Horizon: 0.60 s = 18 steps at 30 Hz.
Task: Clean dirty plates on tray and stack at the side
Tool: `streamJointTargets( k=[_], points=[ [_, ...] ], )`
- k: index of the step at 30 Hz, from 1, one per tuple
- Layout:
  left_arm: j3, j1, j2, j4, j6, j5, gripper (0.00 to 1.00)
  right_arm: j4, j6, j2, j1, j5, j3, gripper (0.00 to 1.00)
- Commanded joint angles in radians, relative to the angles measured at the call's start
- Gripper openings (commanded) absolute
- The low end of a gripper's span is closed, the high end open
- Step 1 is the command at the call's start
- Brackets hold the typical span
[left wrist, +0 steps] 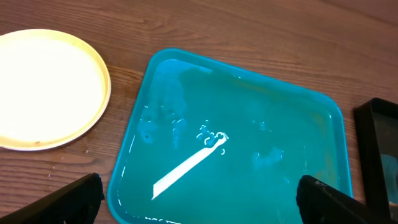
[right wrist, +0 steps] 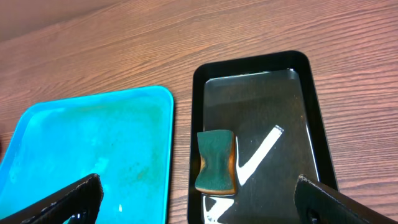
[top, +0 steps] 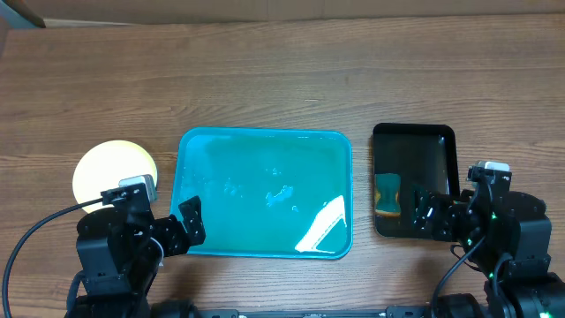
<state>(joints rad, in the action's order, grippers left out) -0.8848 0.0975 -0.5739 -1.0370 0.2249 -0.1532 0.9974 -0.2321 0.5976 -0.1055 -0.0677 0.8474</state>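
Note:
The teal-blue tray (top: 265, 238) lies in the middle of the table with no plate on it, only wet streaks and glare. It also shows in the left wrist view (left wrist: 249, 106) and the right wrist view (right wrist: 74, 137). A pale, clean-looking round plate (top: 113, 170) sits on the table left of the tray, also in the left wrist view (left wrist: 43, 87). I cannot tell whether other plates lie under it. My left gripper (top: 181, 230) is open and empty over the tray's front left corner (left wrist: 199, 200). My right gripper (top: 426, 216) is open and empty over the black tray (right wrist: 198, 200).
A narrow black tray (top: 446, 141) stands right of the teal tray and holds a green and orange sponge (top: 387, 194), seen in the right wrist view (right wrist: 216, 160) near its left wall. The wooden table runs on behind.

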Motion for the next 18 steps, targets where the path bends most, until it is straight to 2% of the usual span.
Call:
streamJointTargets(
  k=[1,12,18],
  points=[
    [0.008,-0.007,0.001,-0.003,-0.011,0.011,1.00,0.000,-0.004,-0.002,0.000,0.014,-0.009,1.00],
    [0.008,-0.007,0.001,-0.006,-0.011,0.011,1.00,-0.001,-0.004,-0.003,0.000,0.014,-0.009,1.00],
    [0.008,-0.007,0.001,-0.006,-0.011,0.011,1.00,-0.012,0.004,-0.050,0.001,0.084,-0.011,1.00]
  ],
)
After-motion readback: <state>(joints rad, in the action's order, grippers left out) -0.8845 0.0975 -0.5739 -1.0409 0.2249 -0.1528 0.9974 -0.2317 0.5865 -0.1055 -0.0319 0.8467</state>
